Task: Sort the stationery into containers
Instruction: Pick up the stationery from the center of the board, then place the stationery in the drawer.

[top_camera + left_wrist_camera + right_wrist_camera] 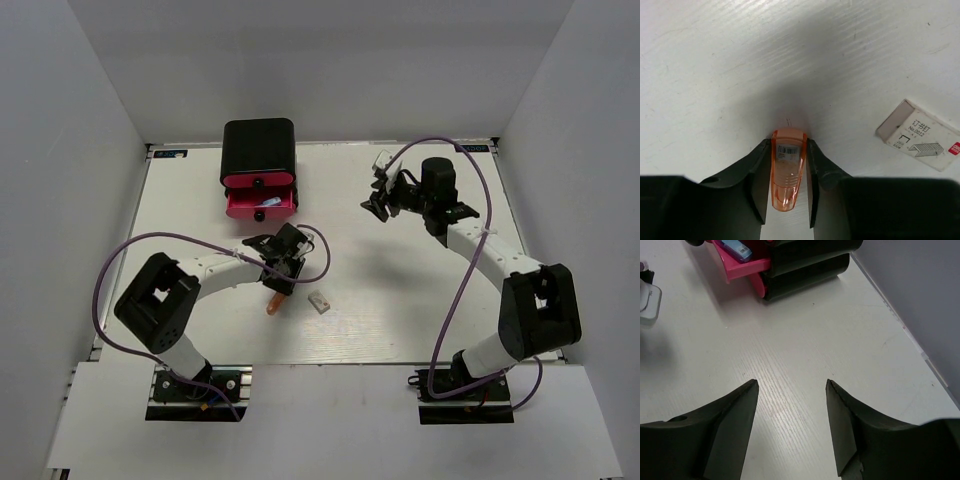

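Our left gripper (788, 146) was clamped narrow on the orange piece (787, 172), jaws pinching its long sides w/ the rounded end poking past the tips; we judged that grip keeps the bar in line w/ the fingers so it can go end-first into a drawer; whether it was clear of the table (400, 310) we couldn't tell, tho a soft shadow lay around it. The whitish block (920, 135), a small staple box, lay flat nearby, apart from the fingers, prob. next in line. The black box (258, 148) sat toward the far edge, left of centre, w/ a pink drawer (260, 207) pulled out toward the arms & a blue piece (736, 247) already inside; its top was open, so approach from above looked free. The right gripper (792, 387) hovered wide apart, holding nothing, over bare table right of the box, well apart from the left arm; walls (60, 150) hemmed three sides, but the strip between orange piece & drawer looked unobstructed.
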Action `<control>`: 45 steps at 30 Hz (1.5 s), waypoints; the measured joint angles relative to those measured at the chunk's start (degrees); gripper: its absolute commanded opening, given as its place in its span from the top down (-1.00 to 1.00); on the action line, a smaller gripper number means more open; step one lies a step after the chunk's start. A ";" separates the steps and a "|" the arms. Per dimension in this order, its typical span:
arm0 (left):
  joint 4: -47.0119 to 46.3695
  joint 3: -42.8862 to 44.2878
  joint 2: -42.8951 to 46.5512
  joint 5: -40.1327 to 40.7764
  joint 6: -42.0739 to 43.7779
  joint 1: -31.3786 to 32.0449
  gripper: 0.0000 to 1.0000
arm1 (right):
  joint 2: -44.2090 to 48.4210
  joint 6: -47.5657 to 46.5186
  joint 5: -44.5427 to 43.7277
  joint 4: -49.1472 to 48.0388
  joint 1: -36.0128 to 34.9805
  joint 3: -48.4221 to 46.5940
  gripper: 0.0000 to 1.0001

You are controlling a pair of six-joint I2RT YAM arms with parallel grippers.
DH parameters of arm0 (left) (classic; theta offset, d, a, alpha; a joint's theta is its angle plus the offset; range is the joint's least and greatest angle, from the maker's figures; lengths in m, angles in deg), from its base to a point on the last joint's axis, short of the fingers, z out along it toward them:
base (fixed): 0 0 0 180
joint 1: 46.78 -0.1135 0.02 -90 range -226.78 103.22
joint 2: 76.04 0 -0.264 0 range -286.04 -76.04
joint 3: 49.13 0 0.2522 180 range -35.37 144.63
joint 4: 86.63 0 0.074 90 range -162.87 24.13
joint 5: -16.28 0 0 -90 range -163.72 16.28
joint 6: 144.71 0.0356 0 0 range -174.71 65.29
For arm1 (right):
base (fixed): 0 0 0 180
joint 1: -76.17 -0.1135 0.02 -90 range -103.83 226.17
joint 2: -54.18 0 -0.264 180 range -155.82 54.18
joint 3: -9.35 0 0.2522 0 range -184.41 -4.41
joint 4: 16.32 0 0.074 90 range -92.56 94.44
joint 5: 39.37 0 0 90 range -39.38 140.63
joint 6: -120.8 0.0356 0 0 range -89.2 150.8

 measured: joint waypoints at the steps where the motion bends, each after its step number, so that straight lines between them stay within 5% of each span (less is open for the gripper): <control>1: 0.09 0.00 0.09 0.09 -0.55 0.09 0.88 | 0.37 0.02 0.17 -0.09 0.13 0.59 -0.25; 3: 0.28 -0.02 0.44 -0.35 -1.73 -0.11 0.95 | 0.96 0.02 0.33 -0.11 0.26 1.66 -0.25; 8: -1.44 0.35 6.38 -2.25 -7.69 -1.57 1.00 | 2.67 -0.79 1.29 0.13 0.50 4.83 -0.81; 17: -10.36 9.53 12.41 4.90 -32.89 -6.71 1.00 | 4.33 -1.79 3.15 0.61 0.52 8.52 -0.81; 19: -11.08 9.57 12.85 7.72 -39.34 -7.89 1.00 | 4.63 -1.86 3.37 0.63 0.52 8.83 -0.73; 22: -10.54 9.88 12.90 12.52 -47.82 -9.57 1.00 | 5.73 -2.14 3.91 0.74 0.55 9.68 -0.29; 23: -10.58 9.92 12.98 14.69 -51.10 -10.12 1.00 | 6.05 -2.03 4.42 0.74 0.55 9.88 0.15; 26: -13.42 8.31 14.69 19.80 -58.64 -11.45 1.00 | 6.54 -2.71 5.68 0.94 0.55 10.16 0.95; 33: -24.46 2.62 18.95 31.52 -68.39 -14.23 1.00 | 6.54 -2.62 8.13 2.16 0.57 10.23 1.00; 45: -32.65 0.98 12.87 35.56 -71.14 -16.85 1.00 | 6.54 -3.23 9.18 3.30 0.70 10.25 1.00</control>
